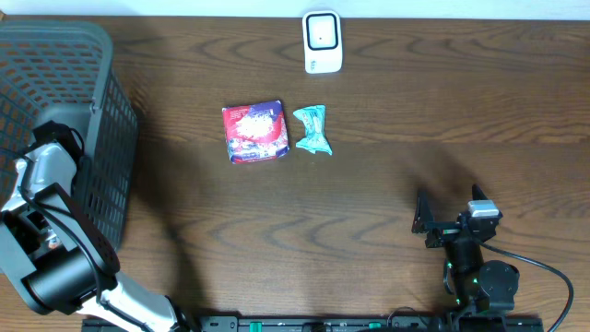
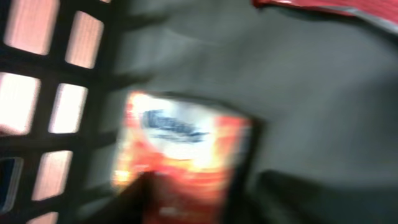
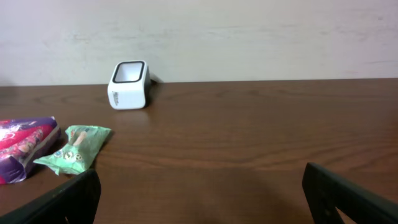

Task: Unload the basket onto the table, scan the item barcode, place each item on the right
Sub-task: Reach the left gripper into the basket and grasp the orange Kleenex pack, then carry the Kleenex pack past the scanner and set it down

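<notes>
In the left wrist view, blurred by motion, an orange-red packet (image 2: 183, 149) lies on the dark floor of the basket (image 2: 53, 74). My left gripper (image 2: 189, 202) has its dark fingers (image 2: 140, 199) closing in on the packet's two sides. In the overhead view the left arm (image 1: 51, 161) reaches down into the basket (image 1: 55, 55), which hides its jaws. The white scanner (image 1: 323, 41) (image 3: 129, 84) stands at the table's far edge. My right gripper (image 1: 449, 198) (image 3: 205, 199) rests open at the near right, holding nothing.
A red-purple packet (image 1: 255, 132) (image 3: 22, 146) and a green wrapped packet (image 1: 312, 129) (image 3: 76, 148) lie side by side mid-table, in front of the scanner. Another red item (image 2: 323, 6) shows at the top of the left wrist view. The basket fills the far left.
</notes>
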Controlling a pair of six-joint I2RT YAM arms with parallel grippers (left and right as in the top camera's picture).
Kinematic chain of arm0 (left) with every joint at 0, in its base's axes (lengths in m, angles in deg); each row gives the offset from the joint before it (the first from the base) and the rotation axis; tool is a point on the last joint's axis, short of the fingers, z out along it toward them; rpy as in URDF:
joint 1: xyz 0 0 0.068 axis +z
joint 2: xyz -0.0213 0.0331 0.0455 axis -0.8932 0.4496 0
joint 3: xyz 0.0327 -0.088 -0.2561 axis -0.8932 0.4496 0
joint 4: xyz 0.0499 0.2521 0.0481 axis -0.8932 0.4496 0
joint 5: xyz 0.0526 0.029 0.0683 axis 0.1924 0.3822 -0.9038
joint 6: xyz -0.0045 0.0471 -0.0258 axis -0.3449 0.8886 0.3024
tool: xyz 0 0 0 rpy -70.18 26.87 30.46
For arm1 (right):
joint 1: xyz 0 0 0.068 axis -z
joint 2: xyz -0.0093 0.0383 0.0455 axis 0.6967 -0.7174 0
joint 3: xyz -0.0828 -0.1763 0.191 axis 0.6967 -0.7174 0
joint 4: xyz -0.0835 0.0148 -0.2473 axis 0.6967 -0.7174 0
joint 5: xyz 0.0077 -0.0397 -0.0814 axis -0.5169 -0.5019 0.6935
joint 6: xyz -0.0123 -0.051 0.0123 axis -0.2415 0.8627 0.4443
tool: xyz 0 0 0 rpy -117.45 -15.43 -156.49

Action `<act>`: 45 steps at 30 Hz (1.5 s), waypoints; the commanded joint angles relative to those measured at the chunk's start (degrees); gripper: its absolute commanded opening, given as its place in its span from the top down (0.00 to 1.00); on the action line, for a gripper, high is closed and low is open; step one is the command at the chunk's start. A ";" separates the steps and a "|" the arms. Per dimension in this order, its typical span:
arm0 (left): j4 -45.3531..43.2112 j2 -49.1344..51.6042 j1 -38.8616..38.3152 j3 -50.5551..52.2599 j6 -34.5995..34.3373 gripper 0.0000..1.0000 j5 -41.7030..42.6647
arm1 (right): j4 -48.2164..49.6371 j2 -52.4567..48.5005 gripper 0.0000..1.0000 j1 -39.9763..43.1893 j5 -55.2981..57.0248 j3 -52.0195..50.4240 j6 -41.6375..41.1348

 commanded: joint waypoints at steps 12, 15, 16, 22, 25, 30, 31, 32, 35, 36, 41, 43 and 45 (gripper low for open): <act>-0.07 -7.50 0.17 -5.57 8.28 0.92 2.01 | -0.22 0.31 0.01 -0.44 -0.37 -0.04 -0.33; -0.63 -14.62 0.17 -7.93 10.73 0.93 6.60 | -0.22 0.31 0.01 -0.44 -0.37 -0.04 -0.33; -1.31 -17.11 0.17 -8.28 11.41 0.93 8.26 | -0.22 0.31 0.01 -0.44 -0.37 -0.04 -0.33; -9.11 -33.64 0.17 -8.37 18.14 0.93 22.14 | -0.22 0.31 0.01 -0.44 -0.37 -0.04 -0.33; -12.33 -40.00 -0.13 -8.37 21.94 0.92 33.07 | -0.22 0.31 0.01 -0.44 -0.37 -0.04 -0.33; -19.06 -44.37 -4.79 -8.37 34.38 0.93 53.94 | -0.22 0.31 0.01 -0.44 -0.37 -0.04 -0.33; -20.41 -44.39 -6.32 -8.37 36.89 0.93 57.72 | -0.22 0.31 0.01 -0.44 -0.37 -0.04 -0.33; -21.79 -44.30 -8.28 -8.37 39.04 0.92 61.42 | -0.22 0.31 0.01 -0.44 -0.37 -0.04 -0.33; -23.87 -43.12 -15.15 -8.35 40.92 0.92 66.16 | -0.22 0.31 0.01 -0.44 -0.37 -0.04 -0.33; -23.85 -42.47 -17.79 -8.35 41.22 0.93 66.16 | -0.22 0.31 0.01 -0.44 -0.37 -0.04 -0.33; -23.78 -37.24 -31.80 -8.13 47.47 0.93 66.14 | -0.22 0.31 0.01 -0.44 -0.37 -0.04 -0.33; -24.33 -34.23 -37.27 -8.13 48.35 0.93 66.10 | -0.22 0.31 0.01 -0.44 -0.37 -0.04 -0.33; -25.70 -30.23 -42.93 -8.13 48.37 0.92 65.90 | -0.22 0.31 0.01 -0.44 -0.37 -0.04 -0.33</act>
